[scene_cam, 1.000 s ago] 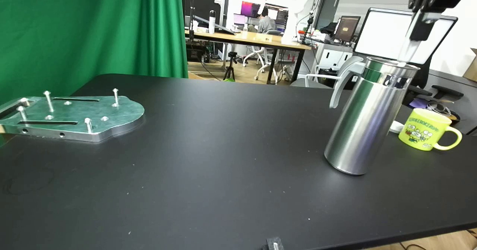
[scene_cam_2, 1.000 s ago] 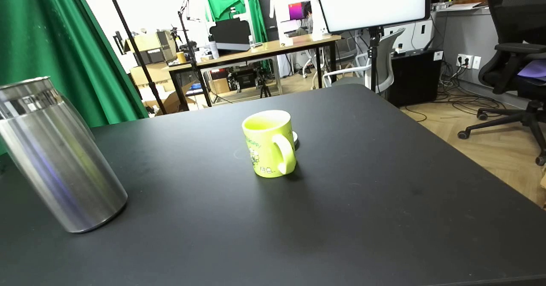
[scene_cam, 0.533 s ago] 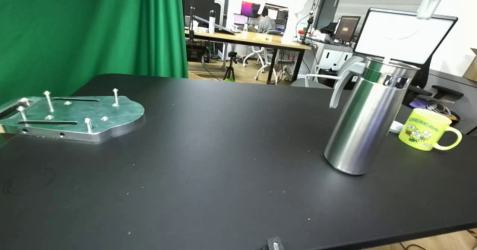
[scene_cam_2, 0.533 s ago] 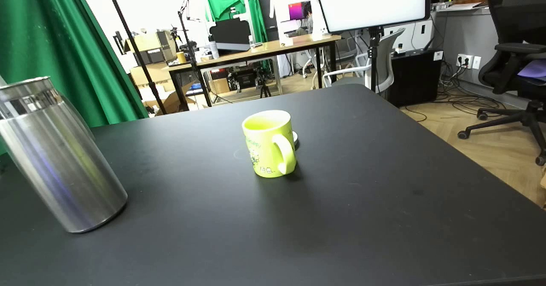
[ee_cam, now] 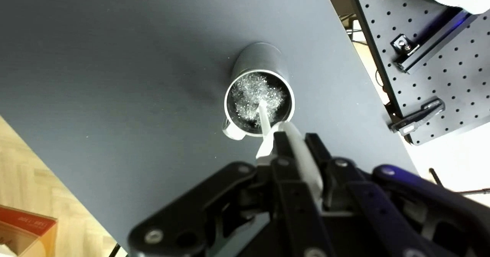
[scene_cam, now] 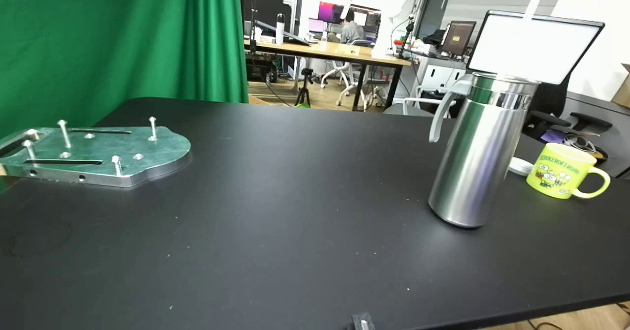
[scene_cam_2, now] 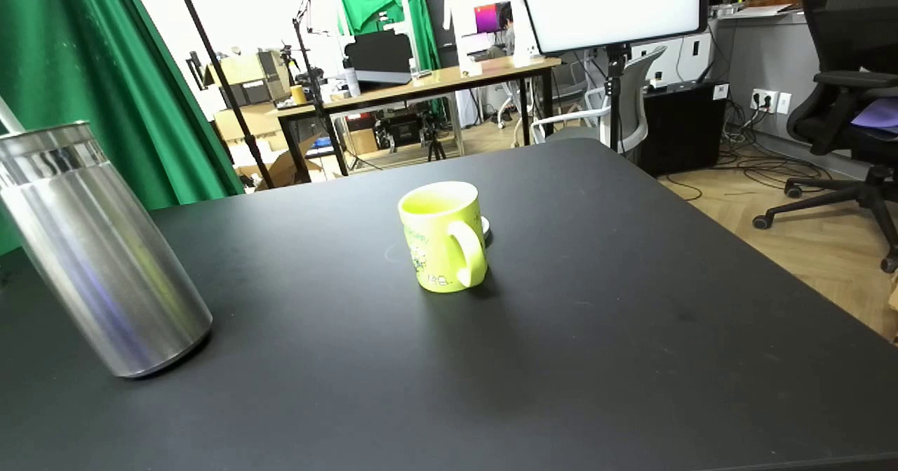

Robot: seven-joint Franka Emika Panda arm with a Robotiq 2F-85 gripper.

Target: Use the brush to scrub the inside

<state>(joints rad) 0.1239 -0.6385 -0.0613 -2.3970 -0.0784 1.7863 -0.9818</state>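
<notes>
Gripper [ee_cam: 299,144] pinching white brush [ee_cam: 264,119] by its handle; steel flask [ee_cam: 260,58] below it, just past the jaws in wrist view, bristles [ee_cam: 249,92] down inside flask, grip above the rim.

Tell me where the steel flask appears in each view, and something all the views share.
In an exterior view: the steel flask, toward the right side.
In an exterior view: the steel flask, at the left edge, partly cut off.
Wrist view: the steel flask, near the middle, seen from above.
Shared landmark: the black table under it.
</notes>
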